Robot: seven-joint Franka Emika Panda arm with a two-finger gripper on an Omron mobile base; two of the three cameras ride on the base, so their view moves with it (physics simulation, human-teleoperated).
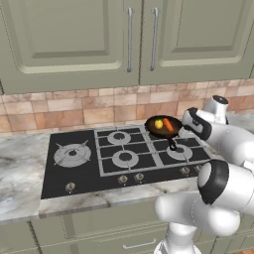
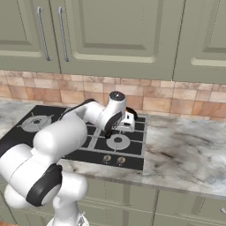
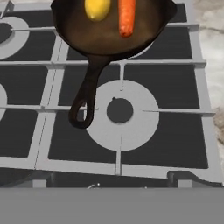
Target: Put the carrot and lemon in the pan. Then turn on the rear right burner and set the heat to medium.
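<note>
The dark pan [image 1: 161,133] sits on the rear right grate of the stove, its short black handle [image 3: 85,103] pointing toward the front. Inside it lie the yellow lemon [image 3: 97,8] on the left and the orange carrot [image 3: 127,17] on the right, also seen as lemon [image 1: 158,123] and carrot [image 1: 169,126]. The rear right burner is almost hidden under the pan; a sliver of its silver ring [image 3: 144,50] shows. My gripper [image 3: 111,181] hovers open and empty above the front right burner [image 3: 120,110], short of the pan handle, also seen as the gripper [image 2: 126,128].
A row of round knobs [image 1: 139,176] runs along the cooktop's front edge. A larger burner with a star-shaped grate [image 1: 72,154] is at the left. Marble counter [image 2: 185,150] stretches to the right, with closed cabinets above and a brick backsplash behind.
</note>
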